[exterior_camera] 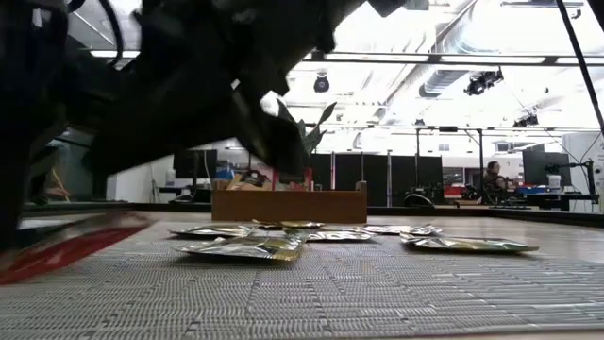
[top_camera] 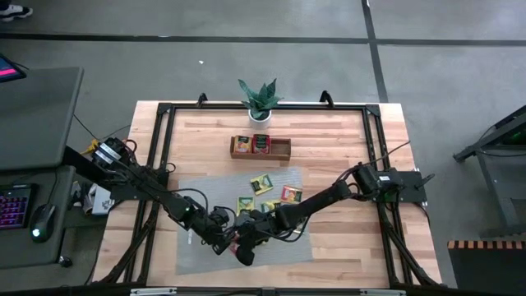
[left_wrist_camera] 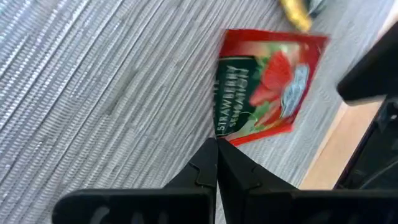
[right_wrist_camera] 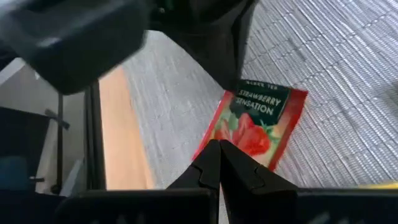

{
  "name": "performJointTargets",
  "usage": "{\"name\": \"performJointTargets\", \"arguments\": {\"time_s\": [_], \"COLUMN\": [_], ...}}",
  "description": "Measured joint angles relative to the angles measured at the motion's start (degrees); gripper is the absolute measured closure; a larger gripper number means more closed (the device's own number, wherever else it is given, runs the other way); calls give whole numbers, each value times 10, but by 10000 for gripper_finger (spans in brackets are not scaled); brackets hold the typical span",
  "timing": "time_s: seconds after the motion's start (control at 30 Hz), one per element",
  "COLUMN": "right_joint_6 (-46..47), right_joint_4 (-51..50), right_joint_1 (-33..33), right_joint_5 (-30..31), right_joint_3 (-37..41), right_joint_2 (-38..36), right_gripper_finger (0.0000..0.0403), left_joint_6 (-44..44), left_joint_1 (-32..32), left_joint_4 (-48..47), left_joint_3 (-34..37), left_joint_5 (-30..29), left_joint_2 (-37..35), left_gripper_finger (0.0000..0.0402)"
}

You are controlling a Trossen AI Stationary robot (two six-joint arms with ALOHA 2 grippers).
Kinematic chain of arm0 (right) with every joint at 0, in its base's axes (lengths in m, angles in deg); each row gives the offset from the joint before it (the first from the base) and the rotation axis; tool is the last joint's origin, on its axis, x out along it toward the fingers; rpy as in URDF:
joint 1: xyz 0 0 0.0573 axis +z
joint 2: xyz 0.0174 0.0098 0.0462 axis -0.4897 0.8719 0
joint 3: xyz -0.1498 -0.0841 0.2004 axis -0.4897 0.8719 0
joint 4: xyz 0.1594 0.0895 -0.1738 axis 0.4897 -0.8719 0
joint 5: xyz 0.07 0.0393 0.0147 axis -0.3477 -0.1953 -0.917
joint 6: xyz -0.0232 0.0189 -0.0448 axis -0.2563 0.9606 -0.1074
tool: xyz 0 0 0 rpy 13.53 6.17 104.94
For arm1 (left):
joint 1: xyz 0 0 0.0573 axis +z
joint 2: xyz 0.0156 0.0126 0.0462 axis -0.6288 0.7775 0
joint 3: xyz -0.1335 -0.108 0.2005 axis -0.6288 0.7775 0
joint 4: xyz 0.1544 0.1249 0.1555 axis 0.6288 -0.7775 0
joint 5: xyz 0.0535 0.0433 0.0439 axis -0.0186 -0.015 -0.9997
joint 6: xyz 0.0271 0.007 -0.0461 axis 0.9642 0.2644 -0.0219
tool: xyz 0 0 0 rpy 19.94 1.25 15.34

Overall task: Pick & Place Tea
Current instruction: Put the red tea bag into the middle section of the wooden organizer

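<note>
Red strawberry sachet [left_wrist_camera: 264, 84] hung pinched at one edge by the closed left gripper [left_wrist_camera: 217, 144], the right gripper [right_wrist_camera: 219, 144] closed and empty beside it, just above the grey mat [top_camera: 205, 197], likely a handover.

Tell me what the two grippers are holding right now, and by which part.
Only the left holds the red strawberry tea sachet: the left gripper pinches one edge, the right gripper holds nothing.

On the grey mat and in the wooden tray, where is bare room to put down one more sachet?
The mat's far-left part, between its left edge and the yellow sachets, is bare. The tray's right compartment looks empty. It is crowded at the mat's near edge, where both tools, left and right, are at the red sachet.
</note>
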Motion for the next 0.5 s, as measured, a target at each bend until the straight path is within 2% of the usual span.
{"name": "performJointTargets", "arguments": {"time_s": [0.33,0.5], "right_joint_6": [-17,-39], "right_joint_4": [-76,-129], "right_joint_1": [0,-3], "right_joint_5": [12,6], "right_joint_3": [-1,-1], "right_joint_2": [-73,-117], "right_gripper_finger": [402,402], "left_joint_6": [18,66], "left_joint_1": [0,0], "left_joint_4": [-50,-88], "left_joint_3": [0,-1], "left_joint_5": [-42,-67], "left_joint_2": [-81,-126], "left_gripper_finger": [401,401]}}
